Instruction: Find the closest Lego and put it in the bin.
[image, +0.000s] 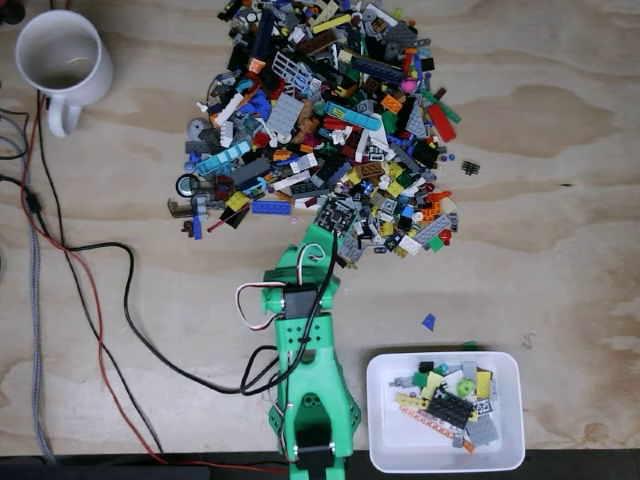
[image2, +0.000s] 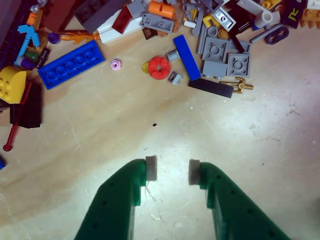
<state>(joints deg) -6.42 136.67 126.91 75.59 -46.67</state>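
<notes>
At six o'clock in the wrist view, green pincer (image2: 172, 170) slightly parted, holding nothing, above bare worktop (image2: 235, 135); Lego pile (image: 320, 120) at twelve; white bin (image: 445, 410) at four in fixed view.

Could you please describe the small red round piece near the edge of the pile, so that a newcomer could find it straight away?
In the wrist view, start at the pile of bricks along the top, then drop to its lower edge facing the open tool. Just left of the slanted blue bar lies the red round piece. It is the only flat red disc there, set against a small translucent yellow bit on its left.
</notes>
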